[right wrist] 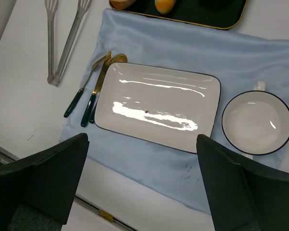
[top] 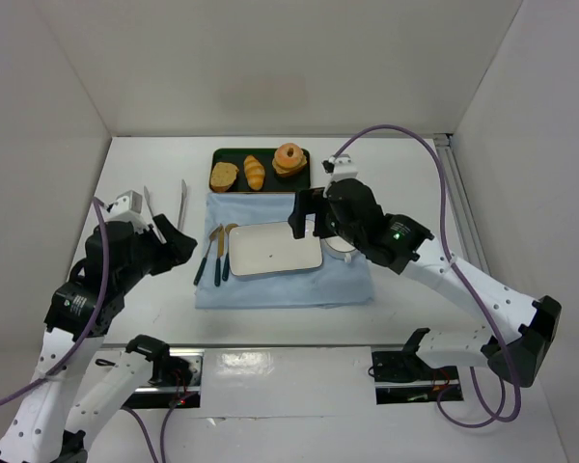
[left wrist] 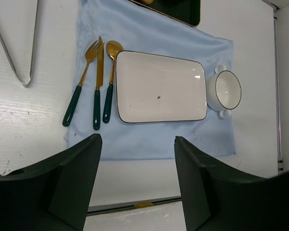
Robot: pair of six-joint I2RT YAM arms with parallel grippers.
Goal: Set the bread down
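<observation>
The bread, an orange-brown glazed ring (top: 289,153), lies at the right end of a dark tray (top: 234,154) at the back of the table, on top of some flatter bread. It is out of both wrist views. My right gripper (top: 302,214) is open and empty, above the blue cloth, over the right end of the white rectangular plate (top: 275,249). In its wrist view, the gripper (right wrist: 142,144) frames the plate (right wrist: 156,105). My left gripper (top: 180,243) is open and empty, left of the cloth; in its wrist view, the gripper (left wrist: 137,163) faces the plate (left wrist: 161,86).
A bread slice (top: 223,176) and a small golden roll (top: 255,172) share the tray. Gold cutlery with green handles (top: 215,253) lies left of the plate. A white bowl (right wrist: 257,122) stands right of it. Metal tongs (top: 164,207) lie on the bare table at left.
</observation>
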